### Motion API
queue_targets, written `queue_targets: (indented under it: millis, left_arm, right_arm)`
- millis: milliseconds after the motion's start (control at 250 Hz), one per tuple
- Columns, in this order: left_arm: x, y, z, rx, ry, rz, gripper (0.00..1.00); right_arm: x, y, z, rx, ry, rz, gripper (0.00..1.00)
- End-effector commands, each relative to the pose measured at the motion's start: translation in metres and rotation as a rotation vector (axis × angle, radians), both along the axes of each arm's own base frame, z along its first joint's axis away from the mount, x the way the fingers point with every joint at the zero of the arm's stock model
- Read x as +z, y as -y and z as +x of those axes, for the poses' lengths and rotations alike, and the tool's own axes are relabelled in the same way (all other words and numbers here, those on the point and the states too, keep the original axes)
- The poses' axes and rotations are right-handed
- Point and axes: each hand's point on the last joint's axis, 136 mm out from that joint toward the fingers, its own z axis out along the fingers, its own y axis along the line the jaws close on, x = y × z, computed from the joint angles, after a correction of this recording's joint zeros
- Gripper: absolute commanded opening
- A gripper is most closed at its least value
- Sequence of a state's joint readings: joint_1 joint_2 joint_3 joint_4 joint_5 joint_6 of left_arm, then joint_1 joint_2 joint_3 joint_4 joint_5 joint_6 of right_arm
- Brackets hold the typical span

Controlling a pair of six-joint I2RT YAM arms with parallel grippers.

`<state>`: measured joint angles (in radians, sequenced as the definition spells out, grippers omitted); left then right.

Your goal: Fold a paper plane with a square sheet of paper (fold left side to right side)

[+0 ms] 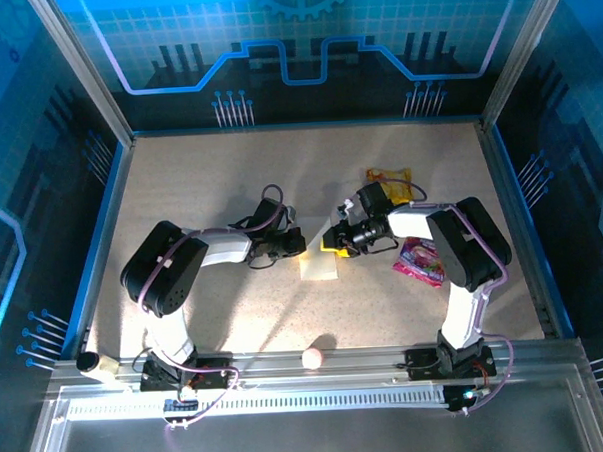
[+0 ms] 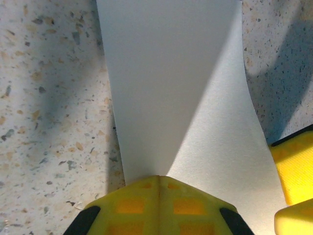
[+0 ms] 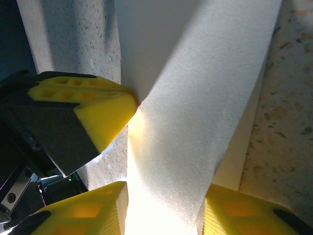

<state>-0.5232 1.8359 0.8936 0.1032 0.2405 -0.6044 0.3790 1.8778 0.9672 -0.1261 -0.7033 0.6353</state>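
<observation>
Risk: square sheet of paper (image 2: 166, 88), pinched by closed left gripper (image 2: 158, 185) and straddled by part-open right gripper (image 3: 164, 198) (twisted between them), may crease askew.

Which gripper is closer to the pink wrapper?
Right. In the top view, the right gripper sits just left of the pink wrapper; the left gripper lies farther left, past the paper.

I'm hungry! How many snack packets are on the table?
2: yellow packet beyond the right arm, pink packet nearer, beside that arm. Others may hide under the arms.
</observation>
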Motion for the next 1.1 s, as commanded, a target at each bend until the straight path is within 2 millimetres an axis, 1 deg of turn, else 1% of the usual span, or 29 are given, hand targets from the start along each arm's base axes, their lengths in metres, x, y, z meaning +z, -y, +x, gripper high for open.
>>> queue_targets:
  millis: [0,128,236,372,511,559,631,743,787,839,891,943,987,1095]
  left_arm:
    - [-0.006,-0.003,-0.017,-0.010,-0.049,0.011,0.00]
    - [-0.005,-0.002,-0.017,-0.024,-0.042,0.010,0.00]
    - [-0.004,-0.001,-0.016,-0.026,-0.038,0.011,0.00]
    - [-0.001,0.000,-0.016,-0.032,-0.033,0.001,0.00]
    - [0.008,0.002,-0.012,-0.042,-0.016,-0.009,0.01]
    - [0.013,0.003,-0.010,-0.048,-0.005,-0.010,0.05]
    - [0.026,0.002,-0.005,-0.051,0.009,-0.018,0.14]
    - [0.062,-0.004,0.003,-0.049,0.087,-0.018,0.25]
    - [0.075,-0.006,0.002,-0.061,0.123,-0.005,0.30]
    - [0.091,-0.008,0.001,-0.085,0.168,0.002,0.34]
    - [0.101,-0.008,-0.005,-0.115,0.207,0.006,0.39]
    - [0.107,-0.007,-0.014,-0.153,0.239,0.014,0.43]
    - [0.108,-0.004,-0.024,-0.191,0.264,0.023,0.47]
    - [0.102,0.006,-0.053,-0.273,0.300,0.054,0.53]
  right_arm:
    - [-0.012,0.009,-0.006,-0.005,-0.028,-0.019,0.40]
    - [-0.010,0.004,-0.002,0.015,-0.010,0.005,0.38]
    - [-0.013,0.009,0.000,0.018,-0.002,-0.032,0.36]
    - [-0.019,0.011,-0.005,0.029,-0.021,-0.040,0.28]
    - [-0.020,0.013,-0.009,0.026,-0.022,-0.049,0.20]
    - [-0.017,0.013,-0.008,0.024,-0.022,-0.044,0.15]
    - [-0.010,0.011,-0.008,0.021,-0.023,-0.027,0.11]
    - [0.004,0.008,-0.006,-0.006,-0.030,0.000,0.11]
    - [0.008,0.008,-0.006,-0.022,-0.048,0.004,0.10]
    - [0.010,0.008,-0.007,-0.040,-0.077,0.005,0.09]
    - [0.011,0.007,-0.007,-0.058,-0.101,0.005,0.09]
    - [0.011,0.007,-0.007,-0.075,-0.127,0.008,0.09]
    - [0.010,0.007,-0.007,-0.088,-0.148,0.009,0.08]
    - [0.010,0.006,-0.007,-0.112,-0.187,0.014,0.08]
